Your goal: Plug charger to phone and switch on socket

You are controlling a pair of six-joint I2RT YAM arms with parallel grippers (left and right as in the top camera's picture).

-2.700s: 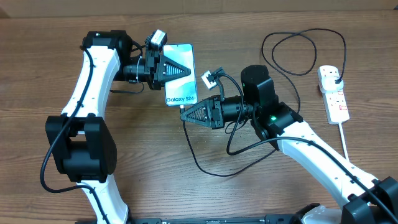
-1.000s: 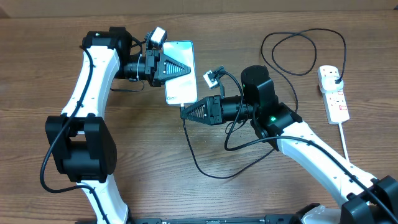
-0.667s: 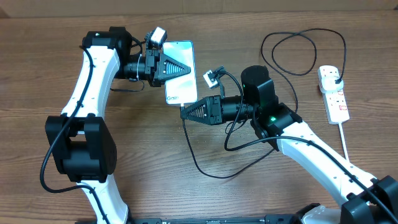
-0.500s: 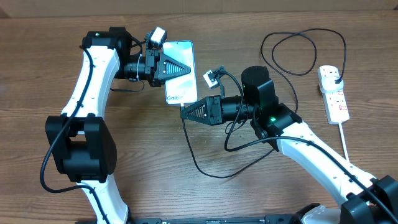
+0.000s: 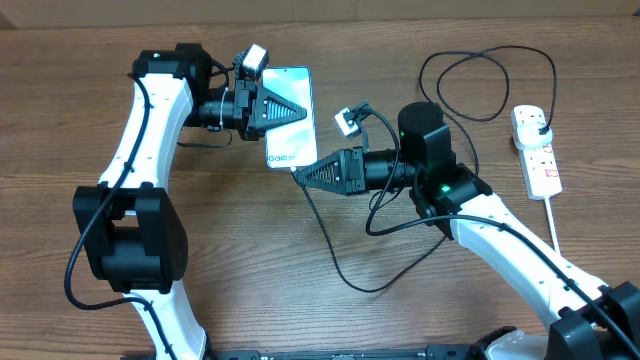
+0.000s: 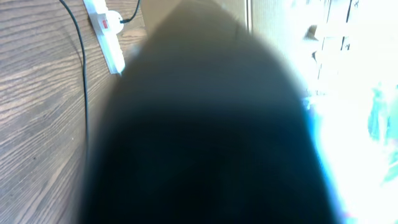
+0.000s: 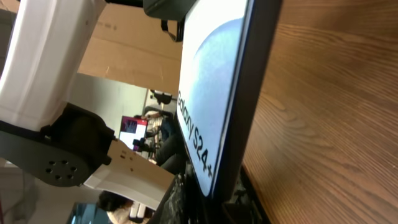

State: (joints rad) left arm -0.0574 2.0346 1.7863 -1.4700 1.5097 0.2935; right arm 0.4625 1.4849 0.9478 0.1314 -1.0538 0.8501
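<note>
Over the wooden table (image 5: 230,300), the left gripper (image 5: 303,113) clamped the Galaxy S24+ phone (image 5: 292,82) while the right gripper (image 5: 299,171), closed, apparently pinched the charger (image 5: 365,290) tip at its near edge.

Count taken from the overhead view.

- One wooden table (image 5: 280,310).
- Two white-and-black jointed robot arms: left arm (image 5: 150,110) and right arm (image 5: 500,235).
- Two black tapered claws: left claw (image 5: 303,112) and right claw (image 5: 297,172).
- Two small white cameras: left wrist camera (image 5: 253,60) and right wrist camera (image 5: 346,120).
- One slim rectangular smartphone with a light blue screen (image 5: 297,145).
- One long thin black charger cable (image 5: 368,290).
- One white elongated power strip with red markings (image 5: 538,155), carrying one thick white cord (image 5: 553,225) and one white plug (image 5: 541,122).
</note>
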